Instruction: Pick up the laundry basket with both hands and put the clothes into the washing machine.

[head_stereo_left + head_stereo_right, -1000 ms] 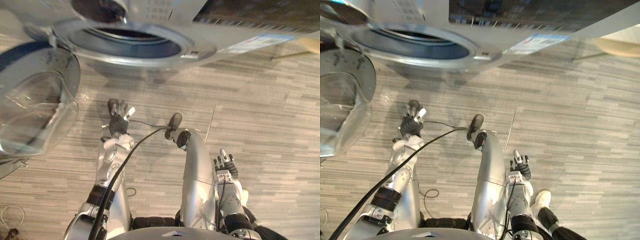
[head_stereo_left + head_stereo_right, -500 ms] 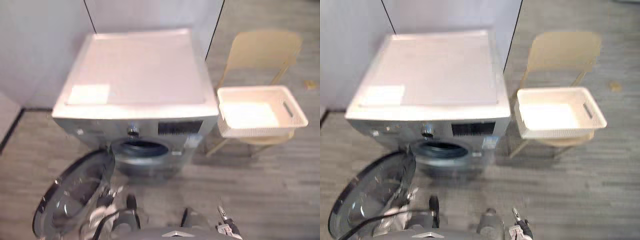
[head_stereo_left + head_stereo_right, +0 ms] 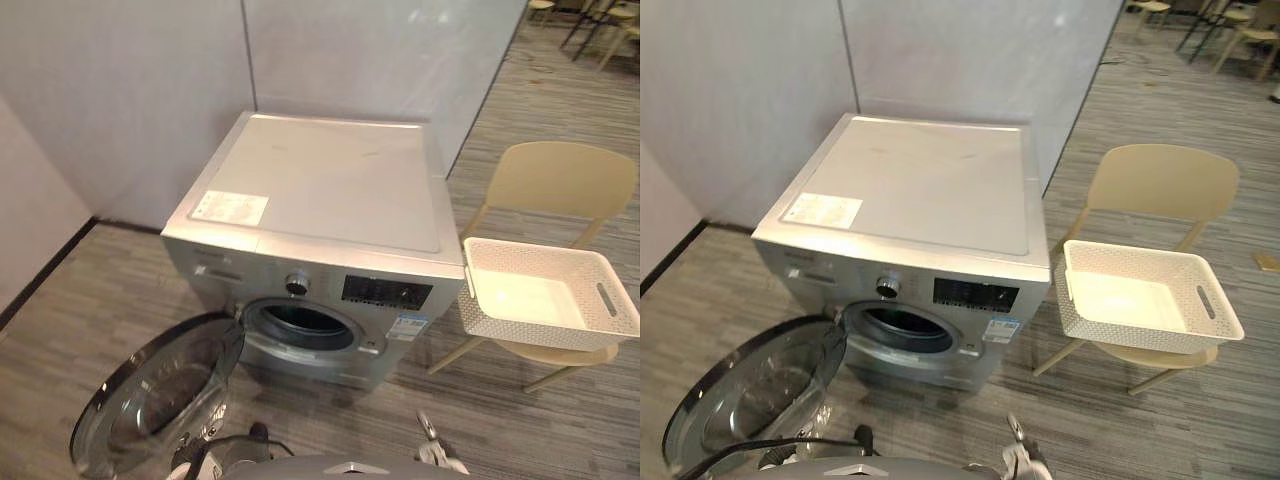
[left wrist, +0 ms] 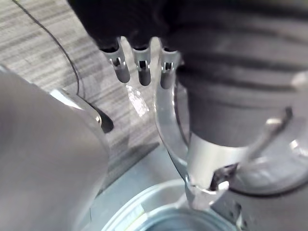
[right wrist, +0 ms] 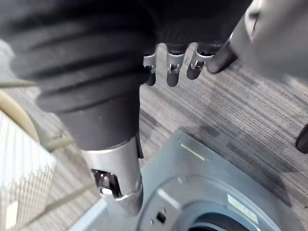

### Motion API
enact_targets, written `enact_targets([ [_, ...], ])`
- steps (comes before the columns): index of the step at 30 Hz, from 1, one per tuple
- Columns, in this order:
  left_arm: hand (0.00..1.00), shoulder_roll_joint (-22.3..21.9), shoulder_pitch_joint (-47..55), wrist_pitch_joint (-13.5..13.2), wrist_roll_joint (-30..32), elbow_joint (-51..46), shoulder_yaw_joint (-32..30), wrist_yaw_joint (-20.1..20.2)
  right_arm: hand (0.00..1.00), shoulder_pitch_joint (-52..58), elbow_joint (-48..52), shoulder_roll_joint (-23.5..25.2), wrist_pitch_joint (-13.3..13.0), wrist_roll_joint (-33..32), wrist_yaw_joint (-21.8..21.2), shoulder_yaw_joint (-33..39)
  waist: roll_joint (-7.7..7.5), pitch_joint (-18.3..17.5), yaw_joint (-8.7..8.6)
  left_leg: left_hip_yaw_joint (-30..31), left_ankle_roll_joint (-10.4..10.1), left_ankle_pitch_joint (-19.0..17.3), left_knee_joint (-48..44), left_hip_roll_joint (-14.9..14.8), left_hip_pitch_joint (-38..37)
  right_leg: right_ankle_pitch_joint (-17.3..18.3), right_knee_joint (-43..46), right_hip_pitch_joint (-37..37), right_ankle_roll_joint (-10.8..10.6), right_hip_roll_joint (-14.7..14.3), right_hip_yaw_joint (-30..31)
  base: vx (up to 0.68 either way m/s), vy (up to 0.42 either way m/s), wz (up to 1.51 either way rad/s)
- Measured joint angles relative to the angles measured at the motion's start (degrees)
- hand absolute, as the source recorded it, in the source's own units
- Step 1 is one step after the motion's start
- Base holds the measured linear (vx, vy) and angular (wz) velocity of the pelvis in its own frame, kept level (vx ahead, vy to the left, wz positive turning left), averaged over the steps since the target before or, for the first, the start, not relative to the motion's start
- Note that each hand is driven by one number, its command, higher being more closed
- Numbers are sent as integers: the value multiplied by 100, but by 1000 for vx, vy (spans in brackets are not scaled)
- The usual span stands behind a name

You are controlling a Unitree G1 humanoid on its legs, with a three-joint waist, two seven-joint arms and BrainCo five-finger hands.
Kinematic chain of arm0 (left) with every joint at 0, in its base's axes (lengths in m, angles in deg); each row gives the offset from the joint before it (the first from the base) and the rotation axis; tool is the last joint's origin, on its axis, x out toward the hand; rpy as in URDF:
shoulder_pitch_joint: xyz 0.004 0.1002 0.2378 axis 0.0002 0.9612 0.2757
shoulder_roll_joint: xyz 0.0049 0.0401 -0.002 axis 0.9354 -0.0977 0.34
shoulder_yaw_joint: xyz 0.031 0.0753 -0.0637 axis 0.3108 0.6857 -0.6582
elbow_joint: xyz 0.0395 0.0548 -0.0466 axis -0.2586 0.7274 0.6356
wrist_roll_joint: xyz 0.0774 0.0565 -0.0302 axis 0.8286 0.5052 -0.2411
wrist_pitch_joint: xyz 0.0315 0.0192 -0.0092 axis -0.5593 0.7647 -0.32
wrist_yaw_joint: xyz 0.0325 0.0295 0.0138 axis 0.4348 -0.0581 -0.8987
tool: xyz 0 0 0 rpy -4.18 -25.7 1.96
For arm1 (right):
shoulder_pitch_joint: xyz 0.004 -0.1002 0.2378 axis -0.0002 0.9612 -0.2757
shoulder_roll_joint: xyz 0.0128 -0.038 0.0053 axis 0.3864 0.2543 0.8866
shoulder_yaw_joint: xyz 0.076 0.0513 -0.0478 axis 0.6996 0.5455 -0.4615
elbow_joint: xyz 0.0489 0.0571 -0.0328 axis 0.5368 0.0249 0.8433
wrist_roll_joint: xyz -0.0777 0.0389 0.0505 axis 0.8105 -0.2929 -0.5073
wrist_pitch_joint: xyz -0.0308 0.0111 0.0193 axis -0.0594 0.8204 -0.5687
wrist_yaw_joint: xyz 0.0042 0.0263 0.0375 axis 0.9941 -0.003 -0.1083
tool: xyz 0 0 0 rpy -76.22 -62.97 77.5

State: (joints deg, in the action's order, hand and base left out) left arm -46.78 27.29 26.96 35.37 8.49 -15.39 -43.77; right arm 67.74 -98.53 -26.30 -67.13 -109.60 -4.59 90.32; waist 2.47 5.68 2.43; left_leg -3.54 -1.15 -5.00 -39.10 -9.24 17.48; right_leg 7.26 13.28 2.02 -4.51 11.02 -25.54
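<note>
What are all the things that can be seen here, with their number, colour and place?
washing machine: one, silver-grey, centre, against the wall panels
door: one, glass with dark rim, swung open at the machine's left
laundry basket: one, white, on the chair; looks empty
chair: one, beige, right of the machine
far chairs: count unclear, beige, far right corner
wall panels: pale grey, behind the machine
floor: grey wood pattern
left hand: fingers relaxed, holding nothing, low by the open door
right hand: fingers relaxed, holding nothing, low above the floor
</note>
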Motion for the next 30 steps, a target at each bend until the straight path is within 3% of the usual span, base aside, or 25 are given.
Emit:
enact_targets([
  [1, 0, -77, 112, 9, 17, -8, -47, -12, 0, -31, 210, 15, -11, -1, -6, -91, 150, 42, 105, -117, 36, -74, -1830, -332, 147, 17, 269, -63, 11, -52, 115, -215, 166, -45],
  [2, 0, -84, 190, 72, 41, 28, -6, -4, 0, -51, 271, 7, -6, -4, -13, -249, 294, -2, 79, -82, 74, 509, -2369, -458, -102, 22, 365, -41, -1, -78, 173, -169, 141, -14],
  [3, 0, -103, 180, 101, 43, 109, 81, -1, 0, -68, 299, -13, 8, -7, -16, -319, 325, -20, -11, -119, -61, 527, -2007, -336, -272, 54, 344, -13, -52, -116, 158, -57, 45, 31],
  [4, 0, -33, 154, 124, 48, 138, 112, -5, 0, -65, 275, 43, 36, -9, -13, -357, 261, -11, -66, -111, -12, 474, -1758, -188, -335, 71, 240, -22, -13, -71, 235, -195, 21, 59],
  [5, 0, 137, 57, 126, 30, 148, 85, -44, 0, -58, 160, 195, 61, -31, -12, -494, -204, -32, -113, -156, -202, 114, -1024, 118, -828, -229, -323, 58, 262, 56, 658, -234, 36, 43],
  [6, 0, 154, 37, 162, -2, 176, 99, -133, 0, -86, 227, 233, 35, -105, -3, -492, -47, 23, -59, -220, -250, -354, -1095, -257, -1052, -537, -350, 67, 149, -65, 548, -269, 100, 21],
  [7, 0, 116, 61, 170, -61, 185, 160, -182, 0, -101, 282, 223, 31, -202, -3, -513, 44, 18, -66, -125, -407, -429, -806, -440, -1274, -537, -231, -25, 148, -125, 557, -135, 127, 3],
  [8, 0, -1, 87, 196, -216, 197, 293, -251, 0, -84, 424, 189, 6, -316, -11, -582, 172, -19, -123, 28, -908, -947, 26, -464, -1630, -542, 38, -291, 145, -117, 544, -243, 272, 26],
  [9, 0, 30, 70, 197, -324, 105, 447, -293, 0, -83, 482, 179, -10, -350, -11, -619, 141, -98, -218, 42, -803, -1332, 711, -307, -1761, -558, 112, -504, 114, -3, 443, -241, 255, 45],
  [10, 0, 95, 68, 182, -334, 63, 603, -306, 0, -77, 515, 185, -9, -347, -10, -668, 90, -103, -249, 69, -735, -1493, 1038, -236, -1786, -576, 112, -609, 49, 80, 413, -341, 336, 71],
  [11, 0, 215, -39, 172, -340, -48, 1029, -304, 0, -45, 606, 225, -26, -345, -8, -656, -55, -38, -290, 145, -504, -1667, 1397, -78, -1742, -625, 143, -801, 33, 246, 288, -262, 219, 49],
  [12, 0, 320, -75, 163, -333, -171, 1164, -300, 0, -16, 622, 256, -24, -345, -1, -662, -133, 24, -241, 181, -502, -1562, 1403, 28, -1692, -696, 113, -804, 90, 347, 272, -374, 222, 59],
  [14, 0, 574, -31, 86, -126, -445, 1569, -281, 0, 332, 890, 292, -82, -339, 9, -654, -325, -60, -240, 452, -371, -1511, 1269, 359, -1170, -920, -304, -824, -23, 537, 178, -347, 136, 61],
  [17, 0, 642, 18, -9, 169, -334, 1654, -230, 0, 423, 845, 226, -121, -222, 0, -670, -395, -81, -101, 179, -217, -1357, 1224, 519, -902, -919, -790, -962, -20, 516, 494, -192, 121, -4],
  [19, 0, 628, 55, 0, 274, -99, 1528, -206, 0, 419, 833, 220, -102, -108, -14, -777, -374, -61, -43, -7, -129, -1321, 1226, 567, -898, -885, -922, -1019, 31, 503, 648, -104, 94, -63],
  [20, 0, 734, 43, 12, 377, 97, 1355, -180, 0, 417, 818, 210, -93, -6, -33, -890, -435, -57, -101, -305, 79, -1182, 1308, 604, -962, -520, -991, -1068, 157, 539, 667, -97, 109, -67],
  [21, 0, 680, 61, 17, 387, 171, 1293, -173, 0, 375, 813, 175, -77, -8, -36, -948, -304, -46, -61, -447, 131, -1094, 1451, 500, -1015, -417, -823, -1169, 102, 527, 708, -92, 77, -93],
  [23, 0, 684, 150, 88, 557, 459, 1210, -172, 0, 248, 825, 70, -65, 1, -210, -1168, -187, 10, -91, -738, 172, -876, 1832, 306, -1294, -329, 1220, -1514, 109, 339, 898, -91, 42, -74],
  [24, 0, 723, 201, 131, 657, 570, 1168, -169, 0, 316, 807, 120, -60, 2, -279, -1167, -222, 2, -107, -731, 156, -782, 1990, 307, -1384, -286, 2058, -1336, 60, 168, 1012, -59, 30, -19],
  [25, 0, 765, 231, 138, 711, 581, 1139, -160, 0, 369, 778, 155, -50, 2, -316, -1169, -311, -46, -98, -728, 143, -741, 2040, 350, -1386, -288, 2337, -1197, 28, 73, 1072, -23, -32, -2],
  [26, 0, 798, 250, 141, 728, 601, 1059, -142, 0, 391, 642, 157, -6, 19, -399, -1168, -417, -92, -61, -726, 140, -693, 2066, 415, -1346, 15, 2322, -1003, -53, -31, 1102, -34, -51, 1],
  [27, 0, 788, 250, 143, 779, 611, 943, -121, 0, 381, 531, 101, 55, 142, -445, -1148, -534, -135, -55, -736, 141, -539, 2218, 507, -1363, 56, 2069, -945, -118, -61, 1209, -75, -66, 24],
  [28, 0, 772, 278, 173, 828, 676, 896, -114, 0, 485, 453, 43, 63, 232, -472, -1095, -433, -193, -88, -646, 132, -207, 2666, 584, -1488, 41, 1476, -700, -128, -142, 1205, -59, -59, 34],
  [29, 0, 747, 309, 173, 834, 674, 854, -111, 0, 538, 388, 4, 66, 242, -473, -1048, -428, -254, -97, -595, 112, -66, 2917, 615, -1534, 44, 1135, -551, -122, -172, 1168, -73, -96, 45],
  [30, 0, 718, 311, 170, 811, 655, 732, -111, 0, 609, 201, -44, 96, 393, -469, -1011, -494, -365, -28, -541, 82, 308, 3430, 745, -1533, 57, 198, -335, -75, -193, 1065, -61, -93, 20],
])
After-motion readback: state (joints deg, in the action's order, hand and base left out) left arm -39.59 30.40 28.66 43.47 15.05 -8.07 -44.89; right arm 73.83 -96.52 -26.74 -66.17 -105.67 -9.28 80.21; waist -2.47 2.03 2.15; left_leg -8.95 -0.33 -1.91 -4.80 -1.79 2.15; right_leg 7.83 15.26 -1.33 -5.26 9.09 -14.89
